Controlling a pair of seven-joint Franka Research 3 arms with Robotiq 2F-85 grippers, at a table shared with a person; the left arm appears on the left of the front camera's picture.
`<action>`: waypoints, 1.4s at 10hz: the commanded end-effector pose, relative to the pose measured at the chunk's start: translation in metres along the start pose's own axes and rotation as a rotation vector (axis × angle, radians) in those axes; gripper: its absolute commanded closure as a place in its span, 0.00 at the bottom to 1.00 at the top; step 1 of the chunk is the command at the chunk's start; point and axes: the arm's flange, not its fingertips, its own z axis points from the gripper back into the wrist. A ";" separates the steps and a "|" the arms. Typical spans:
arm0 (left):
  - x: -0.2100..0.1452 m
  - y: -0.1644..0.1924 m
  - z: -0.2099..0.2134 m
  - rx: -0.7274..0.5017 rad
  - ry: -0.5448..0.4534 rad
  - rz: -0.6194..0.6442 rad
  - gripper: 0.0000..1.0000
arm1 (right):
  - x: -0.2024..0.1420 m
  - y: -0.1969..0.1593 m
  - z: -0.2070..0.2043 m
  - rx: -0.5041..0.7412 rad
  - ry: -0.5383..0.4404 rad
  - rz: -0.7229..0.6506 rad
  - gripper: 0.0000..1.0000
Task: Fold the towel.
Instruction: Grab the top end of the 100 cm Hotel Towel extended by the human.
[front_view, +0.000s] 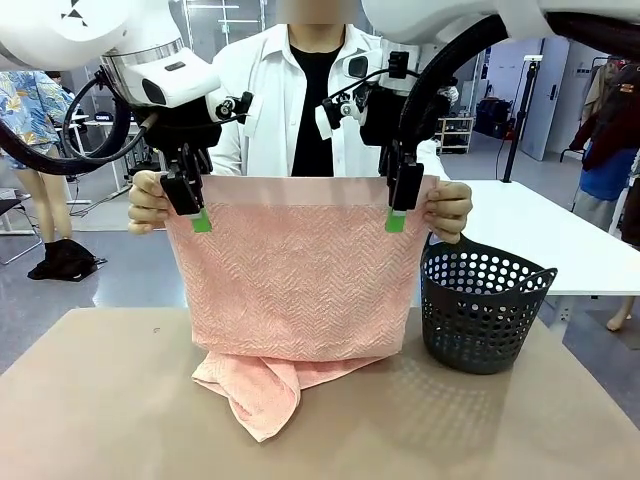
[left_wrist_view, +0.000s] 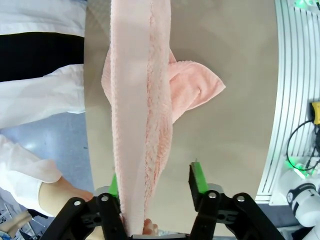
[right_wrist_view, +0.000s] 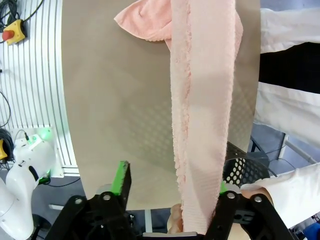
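Note:
The salmon-pink towel (front_view: 300, 270) hangs upright over the table, its plain top band held at both corners by the person's hands (front_view: 148, 200). Its lower end lies crumpled on the tabletop. My left gripper (front_view: 195, 215) stands at the top left corner, and my right gripper (front_view: 398, 212) at the top right corner. In the left wrist view the towel (left_wrist_view: 140, 100) runs between the jaws of the left gripper (left_wrist_view: 156, 180), touching one pad with a gap to the other. In the right wrist view the towel (right_wrist_view: 200, 100) likewise hangs inside the open right gripper (right_wrist_view: 171, 182), against one finger.
A dark perforated basket (front_view: 480, 310) stands on the brown table (front_view: 100, 400) to the right of the towel, close under my right gripper. The person stands right behind the towel at the far edge. The table's near left part is bare.

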 end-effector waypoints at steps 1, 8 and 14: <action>-0.007 -0.002 -0.003 0.014 0.007 -0.005 1.00 | -0.002 0.003 -0.005 0.001 -0.024 -0.033 1.00; -0.013 -0.001 -0.002 0.013 0.021 0.021 1.00 | -0.002 0.004 -0.002 -0.007 -0.018 -0.034 1.00; -0.007 0.004 -0.001 0.000 0.006 0.017 1.00 | 0.000 0.000 -0.001 0.003 -0.005 -0.004 1.00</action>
